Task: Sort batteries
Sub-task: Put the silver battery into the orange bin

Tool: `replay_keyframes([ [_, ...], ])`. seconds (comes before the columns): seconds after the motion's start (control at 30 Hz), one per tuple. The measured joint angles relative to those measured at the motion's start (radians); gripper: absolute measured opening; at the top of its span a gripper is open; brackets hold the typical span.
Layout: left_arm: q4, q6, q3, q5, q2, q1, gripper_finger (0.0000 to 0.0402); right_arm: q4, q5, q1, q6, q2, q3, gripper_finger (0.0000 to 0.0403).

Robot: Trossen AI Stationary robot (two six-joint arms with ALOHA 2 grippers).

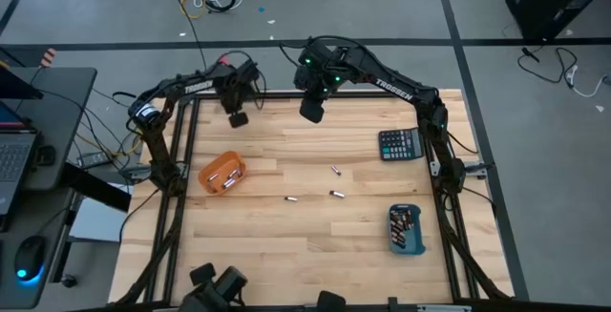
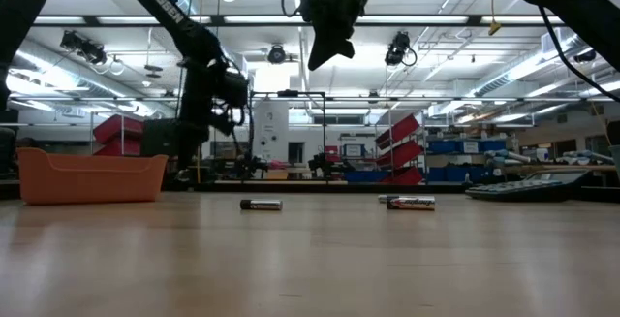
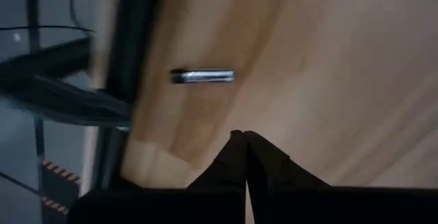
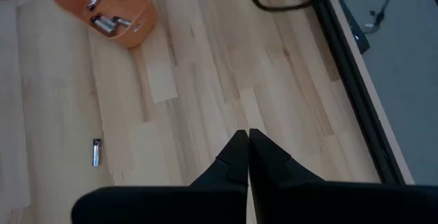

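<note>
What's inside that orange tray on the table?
The orange tray holds a few small silvery batteries, lying loose on its floor. From table height its wall hides them, so any tucked against the sides or under others cannot be seen.

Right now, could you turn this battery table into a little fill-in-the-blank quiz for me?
1. Loose batteries lying on the bare table in the high view number ____.
2. The tray nearer the left claw is coloured ____.
3. The calculator sits on the same side as the ____ tray.
4. Both claws, the right claw included, are ____.

Missing words: three; orange; blue; shut
</note>
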Motion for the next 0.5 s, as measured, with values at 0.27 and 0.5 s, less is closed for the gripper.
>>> replay_keyframes([
  [0.27,0.095,-0.069,0.011,0.174,-0.181,0.002,0.0001,0.099,0.081,-0.034,0.076,0.008,-0.085,0.0001],
  [0.5,0.404,-0.088,-0.171,0.246,-0.532,-0.007,0.0,0.497,0.072,-0.036,0.15,0.011,-0.301,0.0001],
])
